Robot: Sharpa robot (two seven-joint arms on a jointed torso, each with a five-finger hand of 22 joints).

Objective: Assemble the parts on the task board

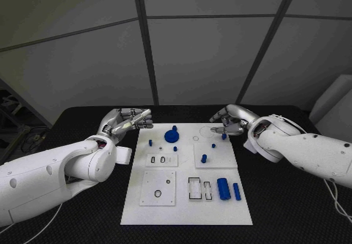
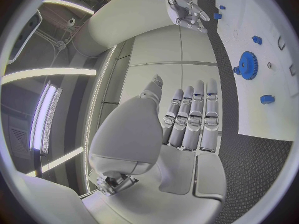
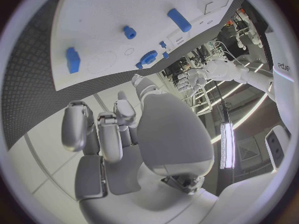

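On the task board (image 1: 187,213), two blue cylinders (image 1: 223,188) side by side; each robot hand (image 1: 132,121) empty, fingers apart.

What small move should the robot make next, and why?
Probably move the right hand toward the small blue part at the board's right edge. Both hands hold nothing and hang above the far edge of the board, the left with straight fingers, the right hand with curled ones. That part lies nearest the right hand, and loose parts still lie on the board.

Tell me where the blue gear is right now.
In the head view the blue gear lies on the task board near its far edge, left of centre, between the left hand and the right hand, touched by neither.
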